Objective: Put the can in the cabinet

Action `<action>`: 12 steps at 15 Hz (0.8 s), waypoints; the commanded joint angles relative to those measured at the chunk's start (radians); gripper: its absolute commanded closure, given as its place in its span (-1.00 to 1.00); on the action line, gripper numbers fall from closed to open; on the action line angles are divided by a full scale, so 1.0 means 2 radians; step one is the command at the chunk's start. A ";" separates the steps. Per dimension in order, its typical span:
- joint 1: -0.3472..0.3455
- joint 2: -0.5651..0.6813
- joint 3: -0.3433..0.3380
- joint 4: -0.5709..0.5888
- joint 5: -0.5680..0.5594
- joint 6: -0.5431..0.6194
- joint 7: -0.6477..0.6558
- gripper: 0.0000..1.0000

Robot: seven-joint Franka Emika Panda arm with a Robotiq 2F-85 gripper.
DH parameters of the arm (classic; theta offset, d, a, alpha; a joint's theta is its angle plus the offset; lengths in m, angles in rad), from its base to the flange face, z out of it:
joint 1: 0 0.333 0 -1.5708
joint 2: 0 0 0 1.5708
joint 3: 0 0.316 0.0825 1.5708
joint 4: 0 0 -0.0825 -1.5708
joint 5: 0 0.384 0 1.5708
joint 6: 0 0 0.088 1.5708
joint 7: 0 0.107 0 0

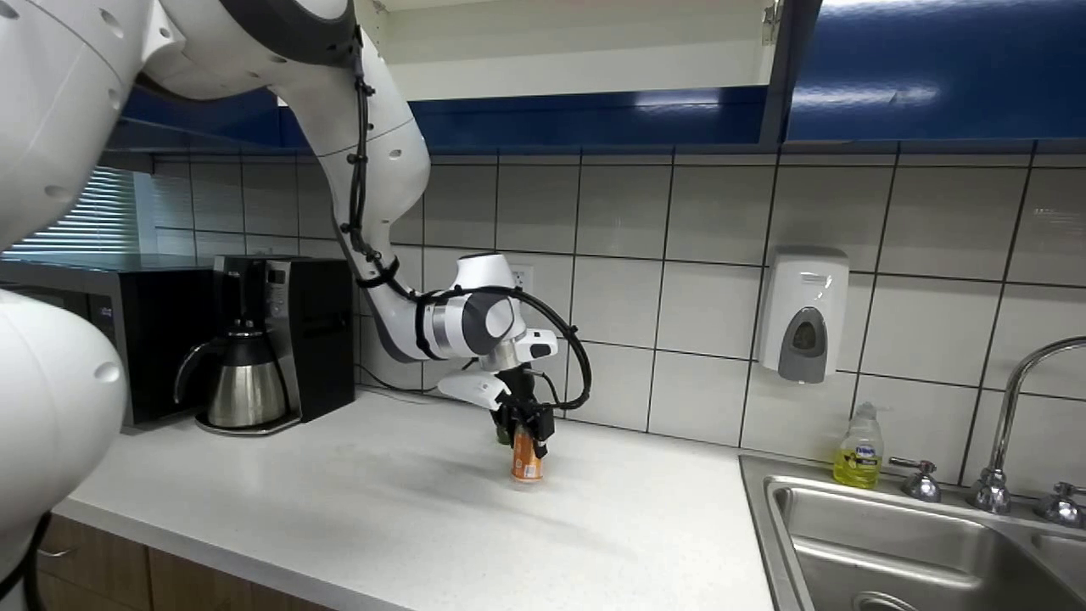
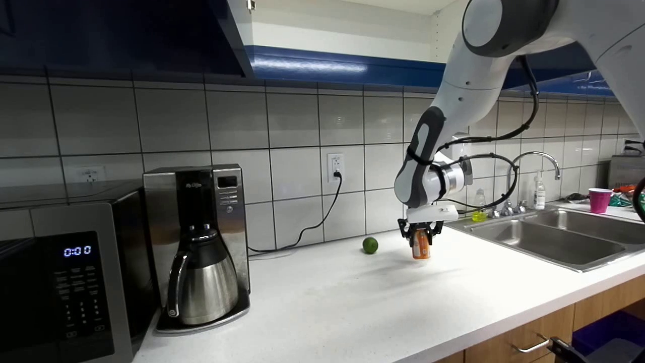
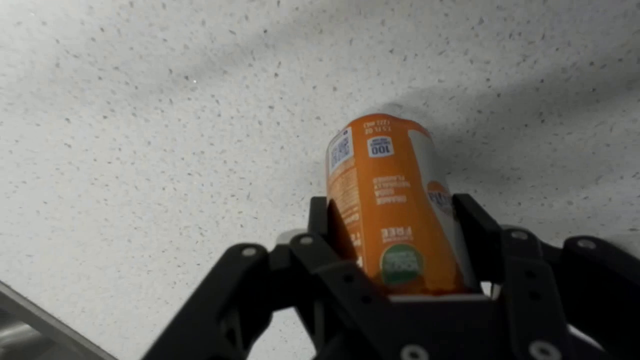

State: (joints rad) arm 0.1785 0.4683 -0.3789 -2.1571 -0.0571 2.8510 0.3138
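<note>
The white counter [image 1: 382,509] runs along a tiled wall [image 1: 624,297], with wooden drawers [image 2: 496,335] below its front edge. Above it hangs the cabinet [image 1: 585,123], glossy blue outside; one section stands open, and its white interior shows in both exterior views. The arm [image 1: 390,161] reaches down past the cabinet, over the counter. The steel sink [image 1: 882,513], with two basins, is set into the counter, and a curved tap [image 1: 1008,420] stands at its back edge. At the opposite end sits the microwave [image 2: 60,297], its display reading 0:00. Just beside it is the coffee maker [image 2: 229,217], with a steel pot [image 2: 209,295] standing on its base. A white dispenser [image 1: 804,314] is fixed to the tiles near the sink. The gripper [image 2: 421,238] points down, its fingers [image 3: 475,232] closed against opposite sides of the can [image 3: 387,200], gripping it. A bottle [image 1: 859,450] of yellow liquid stands near the tap. The can, orange with a round green mark, is roughly upright over the stretch of counter between coffee maker and sink; whether its base touches the counter, I cannot tell. A green ball [image 2: 370,245] lies near the can, apart from it.
</note>
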 commanded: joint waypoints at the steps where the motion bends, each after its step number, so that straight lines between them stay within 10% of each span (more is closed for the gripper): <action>1: -0.008 -0.068 0.008 -0.034 -0.027 -0.040 -0.003 0.24; 12: -0.048 -0.215 0.046 -0.111 -0.083 -0.095 0.003 0.24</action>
State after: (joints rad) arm 0.1386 0.1625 -0.3380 -2.3211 -0.1780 2.7138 0.3138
